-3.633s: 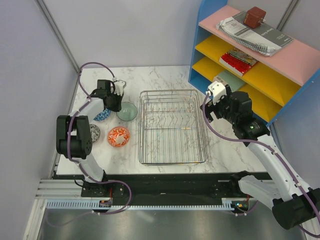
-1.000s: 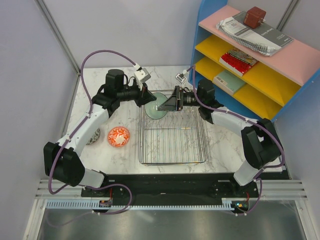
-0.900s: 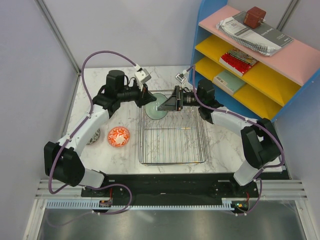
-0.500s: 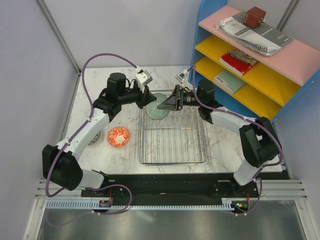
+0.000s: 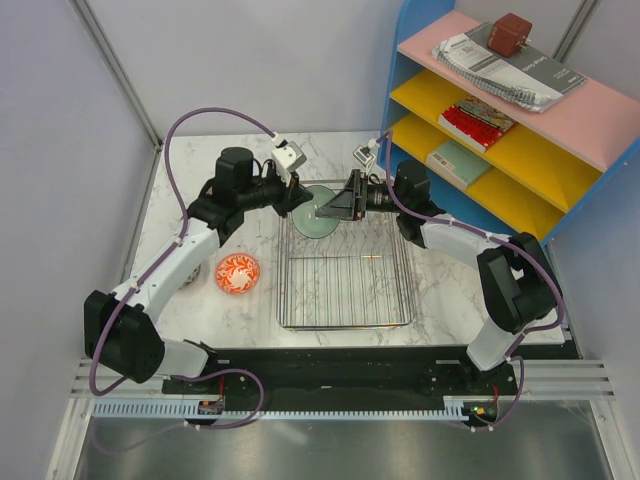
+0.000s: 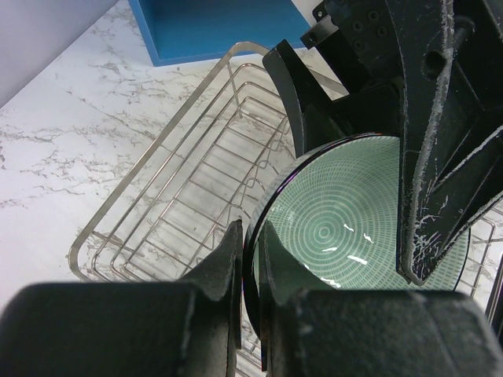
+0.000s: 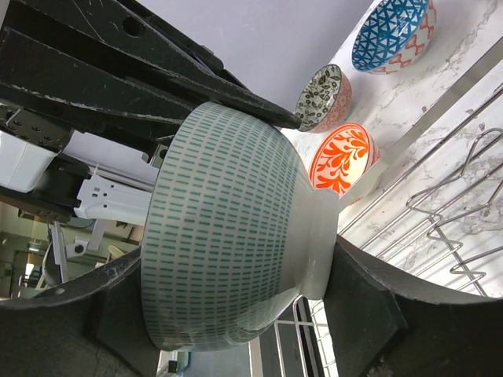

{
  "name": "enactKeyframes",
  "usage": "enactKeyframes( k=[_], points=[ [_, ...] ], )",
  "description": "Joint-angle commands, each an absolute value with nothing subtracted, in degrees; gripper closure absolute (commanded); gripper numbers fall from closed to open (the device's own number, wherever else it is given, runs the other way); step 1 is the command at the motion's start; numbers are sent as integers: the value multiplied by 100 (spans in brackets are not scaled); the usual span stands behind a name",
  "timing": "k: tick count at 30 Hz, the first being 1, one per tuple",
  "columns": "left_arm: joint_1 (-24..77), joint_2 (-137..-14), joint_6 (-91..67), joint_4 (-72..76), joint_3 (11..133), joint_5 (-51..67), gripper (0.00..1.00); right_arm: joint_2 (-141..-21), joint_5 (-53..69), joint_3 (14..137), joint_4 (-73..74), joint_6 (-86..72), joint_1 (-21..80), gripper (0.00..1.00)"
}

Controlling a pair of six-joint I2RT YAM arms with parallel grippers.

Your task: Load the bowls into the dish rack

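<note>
The pale teal-green bowl point(image 5: 317, 214) hangs, opening upward, above the far left corner of the dish rack point(image 5: 345, 325). My left gripper point(image 5: 300, 200) is shut on its rim, one finger inside and one outside, as the left wrist view point(image 6: 251, 255) shows. My right gripper point(image 5: 332, 208) spans the same bowl point(image 7: 228, 228) from rim to foot, and both fingers touch it. The red-orange bowl point(image 5: 237, 272) and a speckled grey bowl point(image 5: 190, 268) stand on the table left of the rack. A blue patterned bowl point(image 7: 393, 35) shows in the right wrist view.
The blue shelf unit point(image 5: 500, 110) with books stands at the far right, close behind the right arm. The rack's upright tines point(image 6: 157, 204) lie below the bowl. Both arms meet over the rack's far left corner.
Since 3.6 s ago the left gripper lifted the teal bowl from the table to the rack's corner and the right gripper came to it. In the last second almost nothing moved.
</note>
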State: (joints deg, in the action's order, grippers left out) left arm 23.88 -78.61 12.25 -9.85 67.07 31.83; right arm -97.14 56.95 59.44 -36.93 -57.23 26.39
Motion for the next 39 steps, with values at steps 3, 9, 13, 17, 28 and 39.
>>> enactKeyframes(
  k=[3,9,13,17,28,39],
  points=[
    [2408,-7928,1248,-597,6768,3076,87,-9650,5801,5985,-3894,-5529,2716,100],
    [2417,-7963,1248,-633,6776,3164,66,-9589,5564,6003,-3464,-5204,2716,100],
    [2417,-7980,1239,-650,6785,3199,51,-9606,5370,6012,-3138,-4949,2716,100],
    [2408,-7989,1134,-650,6838,2928,12,-9624,5169,6073,-2648,-4677,2716,100],
    [1531,-8060,510,-905,7339,2206,0,-9115,3544,6565,-661,-2860,2707,100],
    [1029,-7595,1388,-1977,6690,2627,0,-8359,707,7461,1422,-301,2716,100]
  ],
)
